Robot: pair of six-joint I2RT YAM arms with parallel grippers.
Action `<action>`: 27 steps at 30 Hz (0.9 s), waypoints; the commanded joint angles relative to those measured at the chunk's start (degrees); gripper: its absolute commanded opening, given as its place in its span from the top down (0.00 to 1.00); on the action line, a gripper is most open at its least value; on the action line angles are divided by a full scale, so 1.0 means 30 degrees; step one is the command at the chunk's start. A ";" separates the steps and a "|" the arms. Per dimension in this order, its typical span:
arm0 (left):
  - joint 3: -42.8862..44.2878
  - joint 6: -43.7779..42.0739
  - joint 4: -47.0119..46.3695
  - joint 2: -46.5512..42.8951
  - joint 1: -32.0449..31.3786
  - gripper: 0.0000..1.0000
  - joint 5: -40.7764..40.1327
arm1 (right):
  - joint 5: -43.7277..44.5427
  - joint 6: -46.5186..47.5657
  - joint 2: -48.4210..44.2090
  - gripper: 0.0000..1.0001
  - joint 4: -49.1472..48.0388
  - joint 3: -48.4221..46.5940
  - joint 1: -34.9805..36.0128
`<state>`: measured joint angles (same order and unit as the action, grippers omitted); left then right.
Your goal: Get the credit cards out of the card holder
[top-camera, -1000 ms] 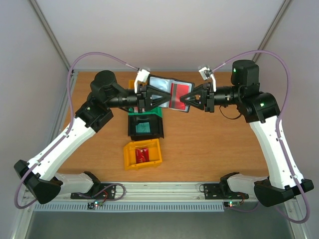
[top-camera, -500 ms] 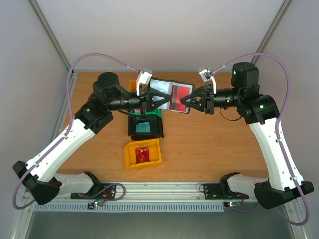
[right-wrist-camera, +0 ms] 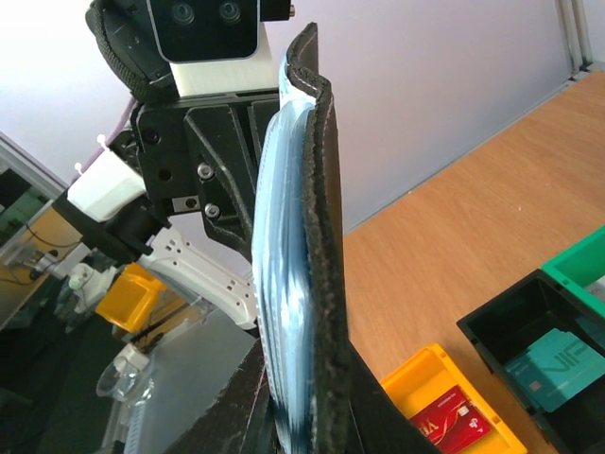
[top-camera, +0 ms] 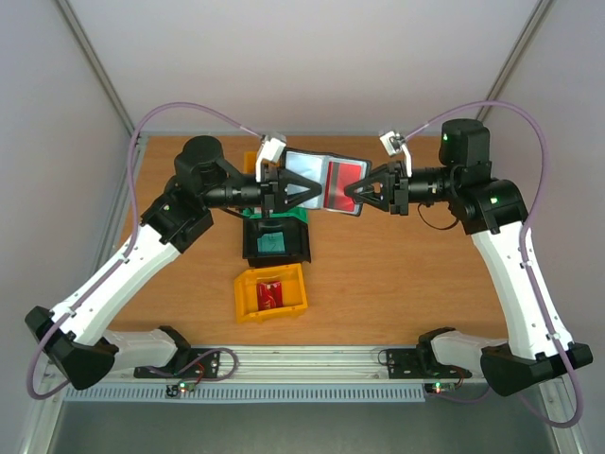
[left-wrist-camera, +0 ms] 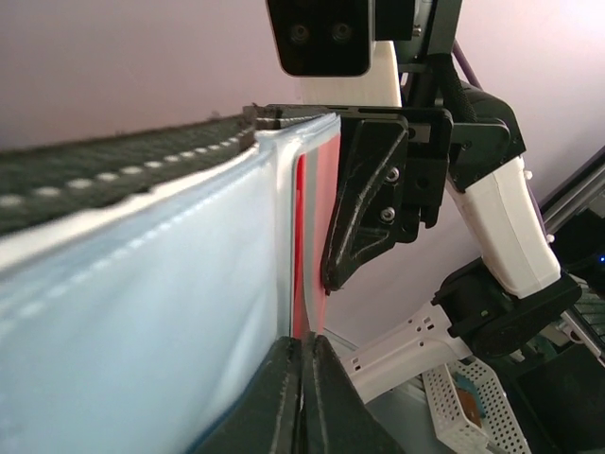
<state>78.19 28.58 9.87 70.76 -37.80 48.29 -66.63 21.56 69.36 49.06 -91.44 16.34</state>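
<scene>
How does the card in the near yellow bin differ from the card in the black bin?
In colour, the red card and the teal card differ plainly. The red card lies in the near yellow bin, the teal card in the black bin. The red card sits nearer the arm bases, the teal card one bin farther back. Both lie flat on their bin's floor, out of the card holder.

Card holder point(right-wrist-camera: 326, 236) held open between the grippers; red card point(right-wrist-camera: 452, 418) in yellow bin point(right-wrist-camera: 408, 383).

Open tabletop point(top-camera: 416, 274) right of the bins point(top-camera: 306, 244)
</scene>
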 commanded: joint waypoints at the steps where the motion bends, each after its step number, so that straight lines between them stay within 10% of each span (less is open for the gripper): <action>1: 0.0273 -0.0394 -0.0260 0.0273 0.0033 0.87 0.0043 | -0.1401 -0.0819 0.0173 0.94 -0.1558 -0.0243 -0.0085; 17: 0.0871 0.0972 -0.2163 0.1126 -0.0763 0.45 -0.0348 | -0.3526 -0.1781 0.0885 0.95 -0.3007 -0.1086 0.0611; 27: 0.2575 0.5290 -0.7101 0.3035 -0.1759 0.52 0.2755 | -0.1494 -0.1540 0.1199 0.96 -0.3056 -0.1504 0.0652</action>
<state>83.13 39.66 0.49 76.31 -38.52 51.07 -68.47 16.34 71.42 41.89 -94.78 14.59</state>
